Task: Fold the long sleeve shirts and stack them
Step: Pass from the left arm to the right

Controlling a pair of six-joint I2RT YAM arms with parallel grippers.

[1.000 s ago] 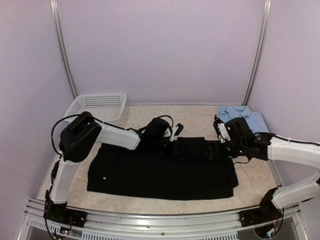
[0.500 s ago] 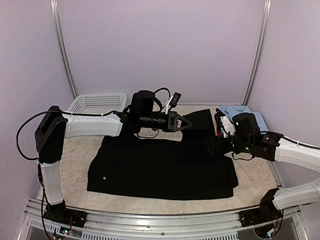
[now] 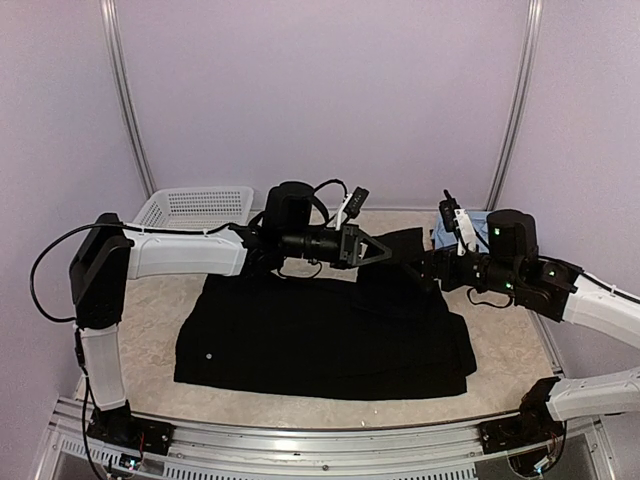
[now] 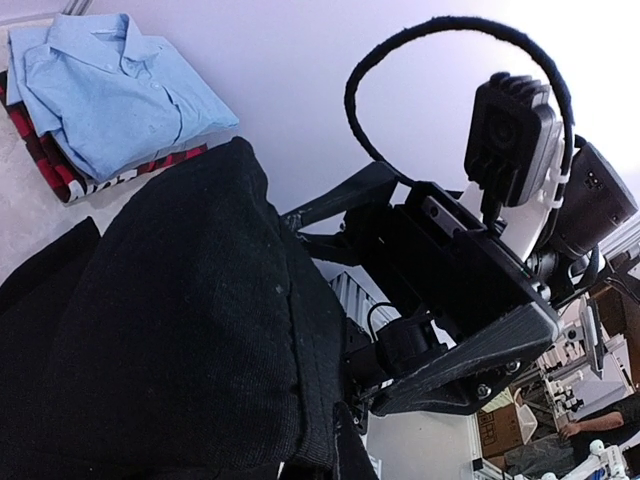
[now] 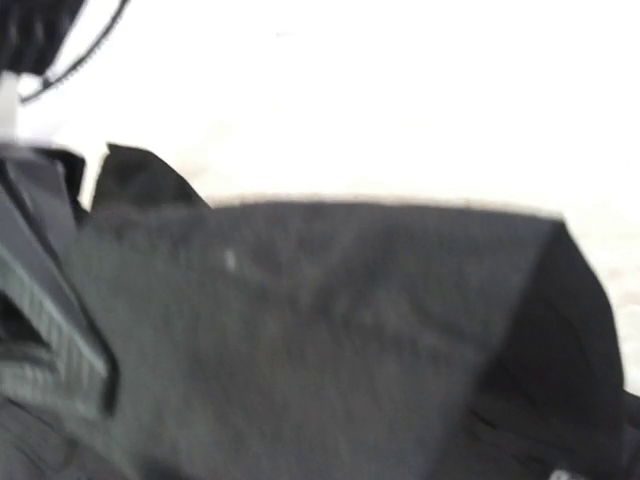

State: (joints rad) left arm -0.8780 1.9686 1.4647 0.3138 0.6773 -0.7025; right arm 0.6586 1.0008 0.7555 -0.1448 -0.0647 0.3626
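Note:
The black long sleeve shirt lies spread flat across the table. My left gripper is shut on a flap of it and holds that flap lifted over the shirt's back right part; the left wrist view shows the fabric pinched at my fingertips. My right gripper hovers just right of the flap, its fingers spread wide apart. Blurred black cloth fills the right wrist view. The light blue shirt lies folded on the red-and-black one at the back right.
A white mesh basket stands at the back left corner. Purple walls with metal posts close in the table. The folded blue shirt is partly hidden behind the right arm.
My left arm has stretched out to the right, lifting a flap of the black shirt off its back edge. The right gripper has risen and moved back toward that flap.

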